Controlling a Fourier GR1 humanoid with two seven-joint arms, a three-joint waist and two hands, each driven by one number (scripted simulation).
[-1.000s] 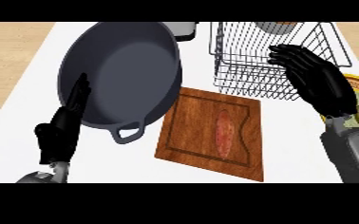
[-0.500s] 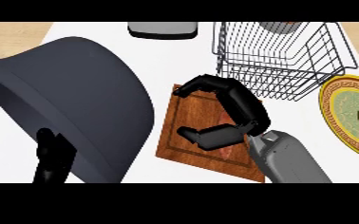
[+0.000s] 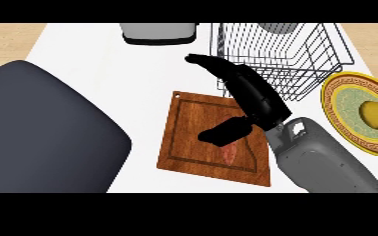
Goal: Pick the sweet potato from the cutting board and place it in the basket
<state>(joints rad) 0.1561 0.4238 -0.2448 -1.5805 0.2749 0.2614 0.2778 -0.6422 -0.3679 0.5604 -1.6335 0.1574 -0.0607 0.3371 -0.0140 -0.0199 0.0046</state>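
A reddish sweet potato point(image 3: 230, 153) lies on the wooden cutting board point(image 3: 190, 140), toward its right side. My right hand point(image 3: 258, 97) hangs over the board's upper right part. It is open, with its fingers stretched toward the upper left and its thumb point(image 3: 225, 131) pointing left just above the sweet potato's top end, which it partly hides. The wire basket point(image 3: 295, 55) stands behind the board at the upper right, close behind the hand. My left hand shows nowhere in the head view.
A big dark pan point(image 3: 52, 130) fills the left side, close to the board's left edge. A gold-rimmed plate point(image 3: 341, 105) with a yellowish item sits at the right edge. A grey appliance point(image 3: 159, 32) stands at the back.
My right hand has uncurled its fingers above the board, and the sweet potato now shows below the thumb. The left hand has left the view and the pan has slid further left.
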